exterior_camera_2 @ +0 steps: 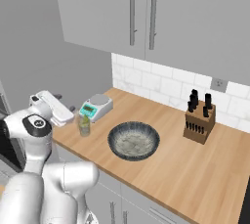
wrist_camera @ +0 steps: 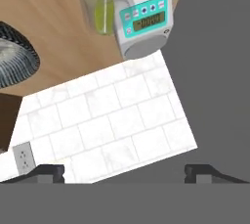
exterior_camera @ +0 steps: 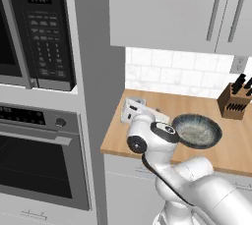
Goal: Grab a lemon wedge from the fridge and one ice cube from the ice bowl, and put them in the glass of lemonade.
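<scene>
The pincer (wrist_camera: 125, 171) stands wide, its two dark tips far apart at the bottom of the hand view with nothing between them, looking along the tiled backsplash (wrist_camera: 107, 120) toward the tabletop (exterior_camera_2: 195, 169).

The glass of lemonade (exterior_camera_2: 85, 126) stands near the tabletop's left front edge, just beside the white and teal scale (exterior_camera_2: 95, 107), which sits behind it toward the wall. In the hand view a yellow-green sliver, the lemon wedge (wrist_camera: 103, 15), shows inside the glass (its exact resting place I cannot tell).

The ice bowl (exterior_camera_2: 133, 141), dark-rimmed and speckled inside, sits near the front edge, to the right of the glass and apart from it. A knife block (exterior_camera_2: 199, 123) stands farther right, close to the backsplash.

From the left base view, the oven (exterior_camera: 42, 157) and microwave (exterior_camera: 37, 27) column rises left of the tabletop's end.
</scene>
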